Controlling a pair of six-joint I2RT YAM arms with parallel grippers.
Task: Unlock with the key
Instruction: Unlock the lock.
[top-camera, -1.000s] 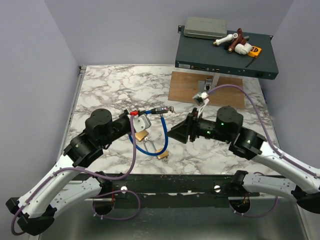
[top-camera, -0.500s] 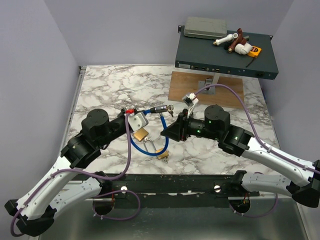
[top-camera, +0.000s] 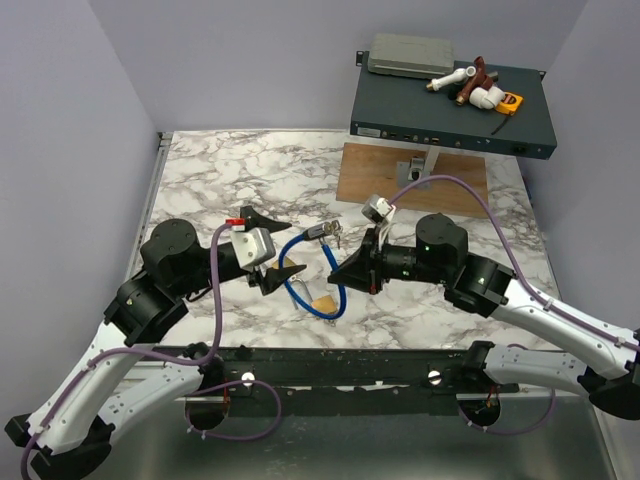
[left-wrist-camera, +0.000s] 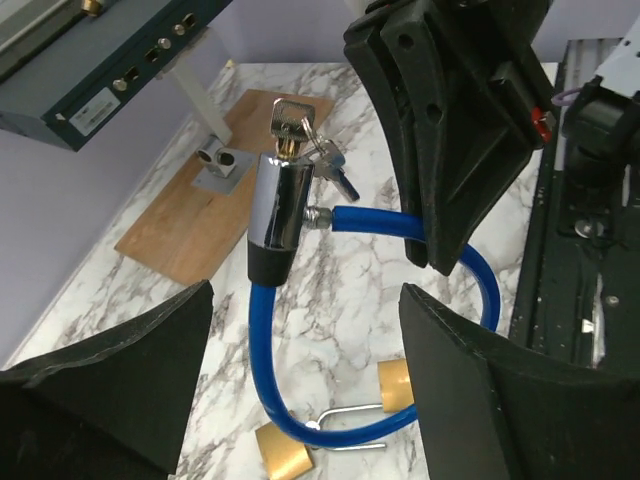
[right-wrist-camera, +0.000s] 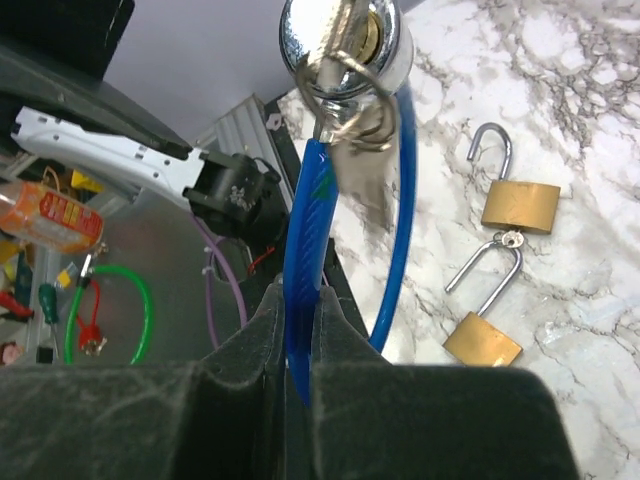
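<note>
1. Left pincer is released: its two fingers stand wide apart and grasp nothing. The lock barrel stands just beyond them.
2. Right pincer is clenched on the blue cable, partway round the loop. That grip holds the cable lock up off the tabletop.
3. The key is pushed into the keyhole at the top end of the chrome barrel, with only its head showing. A few spare keys hang from it on a ring, just beside the barrel. The lock sits between the two arms, near the middle of the near half of the tabletop.
4. What looks done: the key is seated in the lock, and the lock is lifted and steadied by one arm.
5. What looks left: the loop reads as closed. One end of the cable runs into the black sleeve at the bottom of the barrel, and the other end's metal plug sits in the barrel's side. On that evidence the lock is not yet opened. Whether the key has been turned at all cannot be told.
6. The likely remaining work is for the free left pincer to take the barrel, and for the right one to twist the key and have the plug drawn out of the barrel.
7. Two brass padlocks lie on the tabletop under the loop, one near the other, both with shackles swung open. They appear to need nothing more.
</note>
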